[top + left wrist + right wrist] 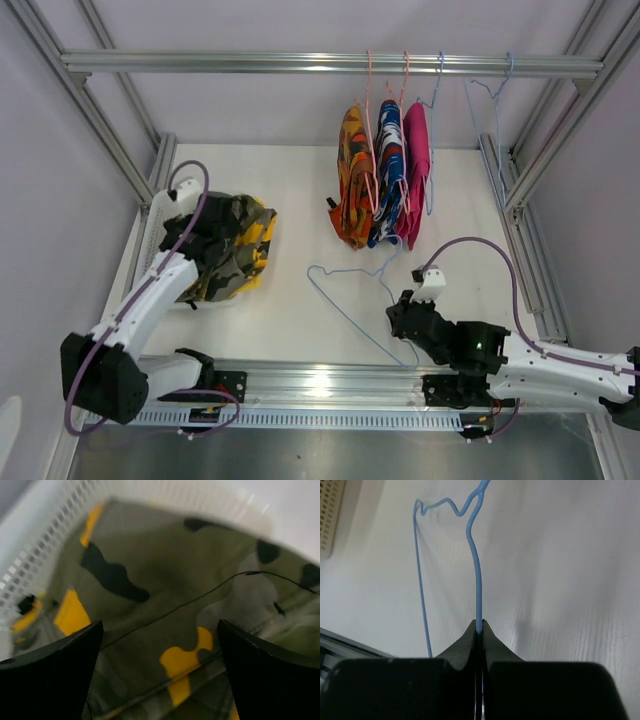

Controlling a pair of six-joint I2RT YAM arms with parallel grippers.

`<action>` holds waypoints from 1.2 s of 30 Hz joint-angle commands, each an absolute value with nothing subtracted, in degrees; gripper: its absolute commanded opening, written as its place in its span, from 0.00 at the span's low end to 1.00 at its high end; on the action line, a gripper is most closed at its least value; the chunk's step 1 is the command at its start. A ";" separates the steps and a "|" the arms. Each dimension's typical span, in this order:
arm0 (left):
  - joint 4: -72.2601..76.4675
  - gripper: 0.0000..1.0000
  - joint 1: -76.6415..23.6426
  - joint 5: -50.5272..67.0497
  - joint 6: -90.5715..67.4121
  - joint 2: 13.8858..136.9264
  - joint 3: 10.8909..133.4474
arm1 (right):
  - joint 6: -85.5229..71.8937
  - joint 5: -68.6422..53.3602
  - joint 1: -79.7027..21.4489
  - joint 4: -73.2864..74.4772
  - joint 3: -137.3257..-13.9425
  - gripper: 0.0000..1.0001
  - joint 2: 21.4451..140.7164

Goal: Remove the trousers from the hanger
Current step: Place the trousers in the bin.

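Three trousers [388, 170] hung; one camouflage pair [240, 245] in basket [35, 555]; right hand [480, 630] grips hanger [478, 580].

Left pincer [160, 630] spread wide, arm reaching forward; right pincer [480, 630] pressed closed

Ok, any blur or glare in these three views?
Left wrist view: soft and smeared, the olive-yellow camouflage cloth trousers and white mesh basket blurred. Right wrist view: sharp on the thin blue wire hanger. Top external view: crisp, with glare on the aluminium front rail.
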State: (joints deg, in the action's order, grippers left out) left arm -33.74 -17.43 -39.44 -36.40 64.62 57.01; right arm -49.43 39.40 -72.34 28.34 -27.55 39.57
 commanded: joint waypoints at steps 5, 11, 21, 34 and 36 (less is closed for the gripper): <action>-28.31 0.99 -16.61 -24.98 -46.67 71.98 48.88 | -50.27 45.35 -74.53 35.24 -35.15 0.00 35.95; -31.37 0.99 -18.19 -25.48 -45.80 66.98 51.93 | -47.56 47.11 -74.88 38.41 -39.63 0.00 34.37; -40.78 0.99 -19.16 -25.24 -34.47 54.06 66.44 | -37.45 46.67 -76.02 42.45 -53.78 0.00 38.58; -36.92 1.00 -19.95 -18.54 -26.28 49.23 63.90 | -38.22 51.57 -87.08 49.65 -65.56 0.00 49.12; -34.82 0.99 -20.04 -18.90 -25.49 47.65 62.06 | -39.28 56.67 -92.01 48.70 -65.48 0.00 52.19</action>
State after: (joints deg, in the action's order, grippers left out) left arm -38.13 -19.57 -20.62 -28.34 50.00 63.70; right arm -37.19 49.67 -87.53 47.83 -63.90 48.62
